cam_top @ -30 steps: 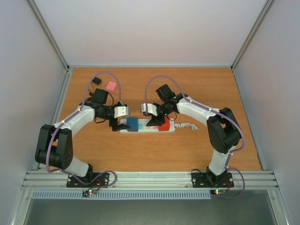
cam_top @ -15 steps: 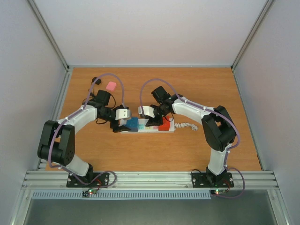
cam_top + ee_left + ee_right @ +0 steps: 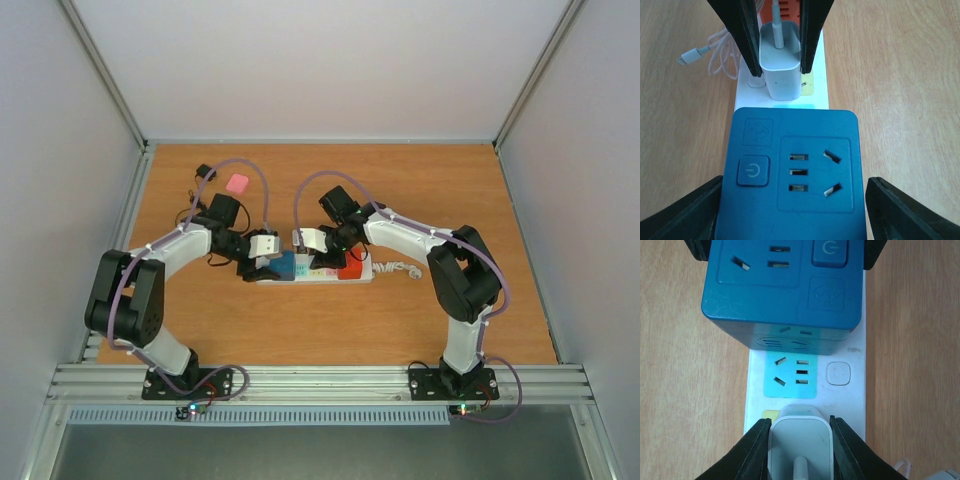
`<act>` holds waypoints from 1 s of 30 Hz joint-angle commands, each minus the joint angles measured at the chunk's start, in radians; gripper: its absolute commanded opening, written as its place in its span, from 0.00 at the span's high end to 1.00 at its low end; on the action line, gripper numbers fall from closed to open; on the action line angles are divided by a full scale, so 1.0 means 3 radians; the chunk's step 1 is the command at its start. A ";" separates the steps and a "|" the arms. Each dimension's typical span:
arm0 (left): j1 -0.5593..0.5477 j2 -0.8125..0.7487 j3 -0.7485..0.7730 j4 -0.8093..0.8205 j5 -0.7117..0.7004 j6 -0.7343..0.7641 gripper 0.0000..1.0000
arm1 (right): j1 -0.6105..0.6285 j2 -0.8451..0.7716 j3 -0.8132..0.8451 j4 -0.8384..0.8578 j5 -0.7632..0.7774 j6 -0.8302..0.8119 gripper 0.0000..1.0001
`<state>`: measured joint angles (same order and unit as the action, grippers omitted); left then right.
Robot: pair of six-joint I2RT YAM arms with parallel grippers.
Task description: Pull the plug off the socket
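- My right gripper point(image 3: 800, 424) is clamped on the white plug point(image 3: 800, 447), midway along the socket point(image 3: 856, 400), centre of the worktop point(image 3: 400, 320).
- My left gripper point(image 3: 795, 181) gapes around the blue adapter point(image 3: 795, 145); unbraced, I fear the socket lifts with the plug.

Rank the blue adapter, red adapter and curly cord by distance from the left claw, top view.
1. Blue adapter, between the left claw's fingers, socket's left end.
2. Red adapter, toward its right end.
3. Curly cord, beyond that end.

wooden table point(image 3: 300, 330) — pale walls point(image 3: 320, 70) all round
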<state>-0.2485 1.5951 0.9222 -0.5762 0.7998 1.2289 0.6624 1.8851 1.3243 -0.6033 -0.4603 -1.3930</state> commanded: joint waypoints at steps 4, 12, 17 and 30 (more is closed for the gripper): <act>-0.0025 0.0014 0.0010 0.0183 0.0070 0.0112 0.35 | 0.0046 0.0100 0.0034 -0.0050 0.0110 0.0045 0.74; -0.0030 0.0002 0.0061 0.0152 0.0202 0.0032 0.53 | 0.0047 0.0128 0.0039 -0.0060 0.0165 -0.0005 0.83; -0.0024 0.0016 0.0161 0.0022 0.0427 -0.0014 0.61 | 0.0045 0.0151 0.0056 -0.0062 0.0193 -0.0009 0.87; -0.0056 -0.0390 -0.0189 0.0800 0.0320 -0.0265 0.68 | 0.0043 0.0243 0.0115 -0.0125 0.0249 0.0040 0.93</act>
<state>-0.2565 1.5188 0.8307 -0.4526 0.7887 1.1748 0.6636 1.9064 1.3582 -0.6380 -0.4484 -1.3842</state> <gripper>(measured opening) 0.637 0.305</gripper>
